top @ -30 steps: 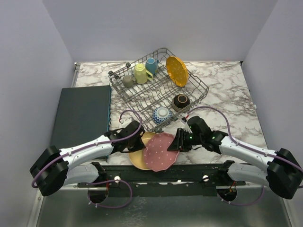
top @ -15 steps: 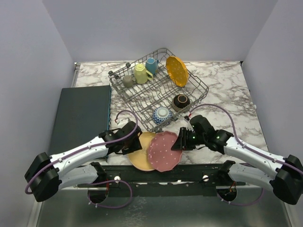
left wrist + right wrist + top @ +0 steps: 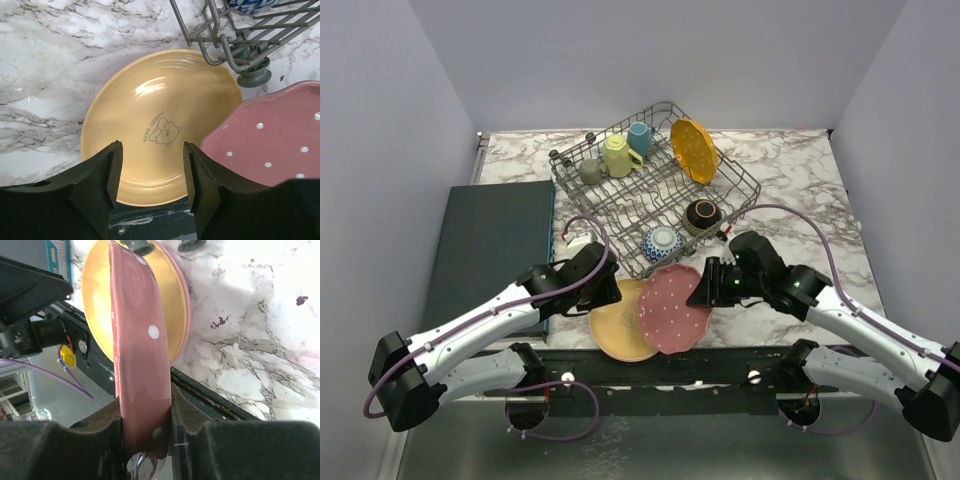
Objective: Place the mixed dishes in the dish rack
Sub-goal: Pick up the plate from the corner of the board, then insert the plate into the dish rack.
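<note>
We see the dish rack (image 3: pixel 655 190) mid-table w/ three mugs (image 3: pixel 617 156), an orange plate (image 3: pixel 693 150) & two bowls (image 3: pixel 702 214) in it. A dark mat (image 3: pixel 490 240) lies to its left. The rack's near corner foot (image 3: pixel 254 77) sits just beyond the yellow plate (image 3: pixel 160 130), which lies flat on the marble table (image 3: pixel 800 200) at the near edge. The pink dotted plate (image 3: pixel 142 340) is tilted up betw. the arms, covering the yellow one's right edge; can't tell if they touch. Our right gripper (image 3: pixel 146 405) is clamped on the pink rim. Our left gripper (image 3: pixel 151 155) hangs over the yellow plate, fingers apart, nothing betw. them.
</note>
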### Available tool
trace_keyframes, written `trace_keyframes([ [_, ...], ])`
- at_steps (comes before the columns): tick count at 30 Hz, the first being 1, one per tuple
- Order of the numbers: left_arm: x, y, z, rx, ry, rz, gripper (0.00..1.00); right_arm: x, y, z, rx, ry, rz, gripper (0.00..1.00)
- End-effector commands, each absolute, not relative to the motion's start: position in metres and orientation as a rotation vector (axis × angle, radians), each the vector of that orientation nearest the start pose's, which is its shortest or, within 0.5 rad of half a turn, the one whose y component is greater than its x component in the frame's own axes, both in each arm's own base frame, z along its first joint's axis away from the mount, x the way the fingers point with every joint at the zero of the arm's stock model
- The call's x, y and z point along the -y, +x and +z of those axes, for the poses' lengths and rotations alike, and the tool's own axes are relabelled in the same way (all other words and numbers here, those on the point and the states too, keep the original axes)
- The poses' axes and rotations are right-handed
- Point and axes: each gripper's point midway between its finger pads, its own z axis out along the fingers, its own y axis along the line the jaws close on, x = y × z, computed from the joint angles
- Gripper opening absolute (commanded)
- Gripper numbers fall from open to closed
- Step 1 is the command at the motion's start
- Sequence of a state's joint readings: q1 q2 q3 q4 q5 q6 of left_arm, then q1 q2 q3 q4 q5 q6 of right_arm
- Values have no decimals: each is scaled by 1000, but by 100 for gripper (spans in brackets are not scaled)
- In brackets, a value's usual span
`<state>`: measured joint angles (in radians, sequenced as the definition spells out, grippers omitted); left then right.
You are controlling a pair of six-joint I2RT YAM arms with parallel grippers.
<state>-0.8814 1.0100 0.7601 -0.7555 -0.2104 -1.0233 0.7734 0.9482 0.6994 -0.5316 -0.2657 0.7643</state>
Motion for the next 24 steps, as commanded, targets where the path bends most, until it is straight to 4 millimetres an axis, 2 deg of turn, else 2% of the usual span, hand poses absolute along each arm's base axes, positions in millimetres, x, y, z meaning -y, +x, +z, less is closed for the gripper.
trace_keyframes([
  [1, 182, 165, 125, -2550, -189, -406, 57, -244, 152, 196, -2397, -189, 1033, 1],
  [10, 178, 171, 148, -2474, -101, -418, 56, -231, 177, 246, -2286, -209, 884, 1],
  [18, 180, 177, 174, -2402, -6, -443, 57, -228, 208, 284, -2187, -244, 738, 0],
  [24, 176, 184, 177, -2364, 63, -397, 64, -225, 233, 313, -2103, -280, 617, 1],
])
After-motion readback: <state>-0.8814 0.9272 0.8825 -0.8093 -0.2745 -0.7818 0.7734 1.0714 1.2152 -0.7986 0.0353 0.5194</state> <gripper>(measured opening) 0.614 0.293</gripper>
